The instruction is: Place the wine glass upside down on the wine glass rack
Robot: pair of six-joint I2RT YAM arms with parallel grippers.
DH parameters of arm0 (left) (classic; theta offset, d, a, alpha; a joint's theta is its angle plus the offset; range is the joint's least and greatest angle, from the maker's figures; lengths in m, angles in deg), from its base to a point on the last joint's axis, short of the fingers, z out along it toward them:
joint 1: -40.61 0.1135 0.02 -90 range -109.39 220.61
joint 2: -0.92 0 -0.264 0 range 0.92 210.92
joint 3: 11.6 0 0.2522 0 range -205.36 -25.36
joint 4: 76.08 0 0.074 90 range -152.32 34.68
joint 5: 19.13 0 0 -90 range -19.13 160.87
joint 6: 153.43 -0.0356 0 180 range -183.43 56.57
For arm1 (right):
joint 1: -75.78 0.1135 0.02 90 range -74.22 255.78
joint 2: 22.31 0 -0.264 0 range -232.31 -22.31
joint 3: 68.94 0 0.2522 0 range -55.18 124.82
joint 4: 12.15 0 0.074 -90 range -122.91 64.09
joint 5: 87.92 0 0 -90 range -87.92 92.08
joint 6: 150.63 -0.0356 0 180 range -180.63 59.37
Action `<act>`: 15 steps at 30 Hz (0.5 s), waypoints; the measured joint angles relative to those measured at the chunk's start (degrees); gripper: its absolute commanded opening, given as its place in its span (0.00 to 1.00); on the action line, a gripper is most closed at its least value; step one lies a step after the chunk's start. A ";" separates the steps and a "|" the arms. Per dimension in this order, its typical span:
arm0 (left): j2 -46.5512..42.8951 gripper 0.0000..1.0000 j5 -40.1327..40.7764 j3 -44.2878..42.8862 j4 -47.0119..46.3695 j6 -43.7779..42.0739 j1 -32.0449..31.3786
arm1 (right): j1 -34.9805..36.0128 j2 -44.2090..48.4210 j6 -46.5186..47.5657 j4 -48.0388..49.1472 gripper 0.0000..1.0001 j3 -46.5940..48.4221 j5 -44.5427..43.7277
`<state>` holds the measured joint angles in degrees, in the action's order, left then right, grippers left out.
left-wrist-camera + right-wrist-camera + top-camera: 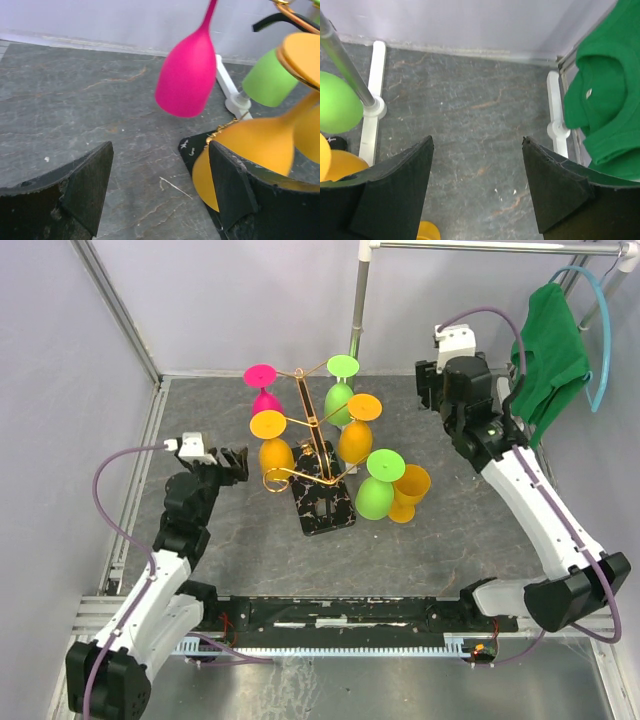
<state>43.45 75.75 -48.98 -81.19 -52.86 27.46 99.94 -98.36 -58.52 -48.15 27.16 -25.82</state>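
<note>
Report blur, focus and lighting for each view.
Top external: even, soft light, the wine glass rack sharp. Left wrist: the near orange glass is smeared and soft, the pink glass crisper. Right wrist: tabletop sharp, lime glass at the left edge slightly soft.

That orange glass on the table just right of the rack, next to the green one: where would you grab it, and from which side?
Probably by the bowl, coming from the right. The orange glass seems to stand mouth up, stem hidden below, and the green glass presses close on its left; its right side is free.
</note>
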 measured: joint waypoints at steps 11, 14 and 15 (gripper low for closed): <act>12.04 0.85 -0.98 -14.16 13.31 0.02 9.75 | -9.62 3.15 -12.70 -18.47 0.73 -2.51 13.90; 16.90 0.85 -0.07 -21.24 16.85 0.72 10.54 | -9.64 5.44 -14.45 -23.23 0.70 -4.24 17.38; 18.58 0.85 0.79 -23.89 18.23 1.29 10.62 | -9.64 6.38 -14.99 -24.85 0.70 -4.68 18.62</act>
<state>62.02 76.54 -72.87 -62.96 -51.57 38.09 90.30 -91.98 -73.52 -73.00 22.49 -7.20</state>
